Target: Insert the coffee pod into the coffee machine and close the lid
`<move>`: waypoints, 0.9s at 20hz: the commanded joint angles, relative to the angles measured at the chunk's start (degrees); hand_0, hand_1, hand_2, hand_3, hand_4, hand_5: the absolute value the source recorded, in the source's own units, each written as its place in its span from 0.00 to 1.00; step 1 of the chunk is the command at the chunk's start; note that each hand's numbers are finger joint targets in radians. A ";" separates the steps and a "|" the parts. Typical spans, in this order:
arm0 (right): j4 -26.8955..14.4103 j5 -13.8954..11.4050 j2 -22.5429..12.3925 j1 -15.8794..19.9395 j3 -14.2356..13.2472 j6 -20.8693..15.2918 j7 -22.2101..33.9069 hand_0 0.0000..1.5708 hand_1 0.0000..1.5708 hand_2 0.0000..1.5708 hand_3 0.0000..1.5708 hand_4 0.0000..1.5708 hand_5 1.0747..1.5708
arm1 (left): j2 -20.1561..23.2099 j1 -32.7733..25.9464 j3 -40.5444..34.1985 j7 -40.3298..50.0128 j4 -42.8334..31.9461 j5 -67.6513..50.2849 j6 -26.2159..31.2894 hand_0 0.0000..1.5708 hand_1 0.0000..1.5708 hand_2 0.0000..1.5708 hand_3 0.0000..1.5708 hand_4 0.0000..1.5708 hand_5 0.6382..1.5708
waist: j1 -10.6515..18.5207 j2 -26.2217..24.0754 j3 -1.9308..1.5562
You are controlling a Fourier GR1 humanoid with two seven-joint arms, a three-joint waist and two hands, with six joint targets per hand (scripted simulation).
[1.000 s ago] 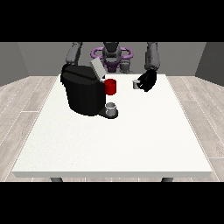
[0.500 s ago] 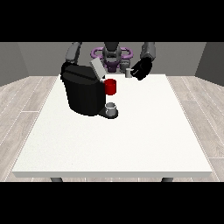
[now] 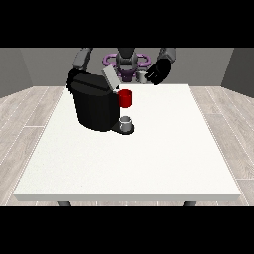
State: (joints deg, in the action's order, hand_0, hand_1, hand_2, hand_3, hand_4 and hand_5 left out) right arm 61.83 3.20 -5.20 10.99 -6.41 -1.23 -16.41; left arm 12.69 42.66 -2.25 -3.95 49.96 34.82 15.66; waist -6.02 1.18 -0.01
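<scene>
A black coffee machine (image 3: 94, 104) stands on the left part of the white table (image 3: 149, 154). Its grey lid (image 3: 110, 78) is tilted up and open. A red part (image 3: 125, 98) sticks out of its front above a small grey cup (image 3: 126, 122) on the drip base. The hand at the view's right (image 3: 158, 72) is raised above the table's far edge with its fingers curled round a small silver coffee pod (image 3: 142, 77), to the right of the lid. The hand at the view's left (image 3: 72, 78) is mostly hidden behind the machine.
The robot's torso (image 3: 126, 62) rises behind the table's far edge. Wooden floor surrounds the table. The machine takes up the table's far left; white tabletop stretches to the front and right.
The hand at the view's right has lifted the pod off the table and carried it up and leftward, towards the open lid. The machine has not moved, and the other arm has shifted slightly.
</scene>
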 commanded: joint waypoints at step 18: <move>0.33 1.31 -0.76 4.79 1.86 7.69 -7.38 0.00 0.00 0.00 0.00 0.00 1.00 | 4.99 16.81 -9.46 5.85 -3.85 -4.92 -1.78 0.88 0.88 0.92 0.86 0.40 1.00 | -6.10 13.04 -0.02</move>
State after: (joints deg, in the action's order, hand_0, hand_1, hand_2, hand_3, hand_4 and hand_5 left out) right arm 63.57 4.98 -6.55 15.84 -5.63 4.48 -19.76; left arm 16.08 56.64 -10.45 1.57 46.81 30.51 14.05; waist -11.96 11.39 0.00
